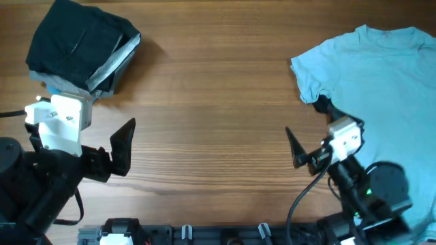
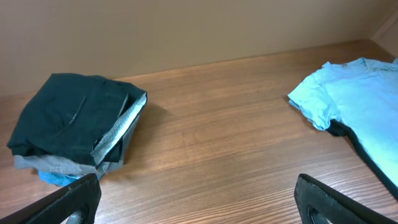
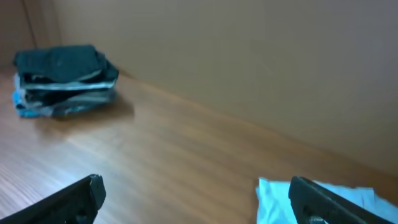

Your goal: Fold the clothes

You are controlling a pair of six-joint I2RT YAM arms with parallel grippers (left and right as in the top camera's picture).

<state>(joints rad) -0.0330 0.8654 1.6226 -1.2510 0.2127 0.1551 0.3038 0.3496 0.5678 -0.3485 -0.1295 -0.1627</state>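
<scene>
A folded stack lies at the table's far left: black shorts [image 1: 75,41] on top, a grey piece [image 1: 114,62] and a blue piece [image 1: 58,86] beneath. The stack also shows in the left wrist view [image 2: 68,118] and the right wrist view [image 3: 59,65]. A light blue T-shirt [image 1: 381,75] lies spread and rumpled at the far right; it also shows in the left wrist view [image 2: 354,93] and the right wrist view [image 3: 272,200]. My left gripper [image 1: 88,136] [image 2: 199,193] is open and empty over bare wood in front of the stack. My right gripper [image 1: 310,126] [image 3: 196,193] is open and empty at the T-shirt's left sleeve edge.
The wooden table [image 1: 218,88] lies bare between stack and T-shirt. A tan wall [image 2: 186,31] rises behind the far edge. Both arm bases and cables sit along the near edge [image 1: 204,235].
</scene>
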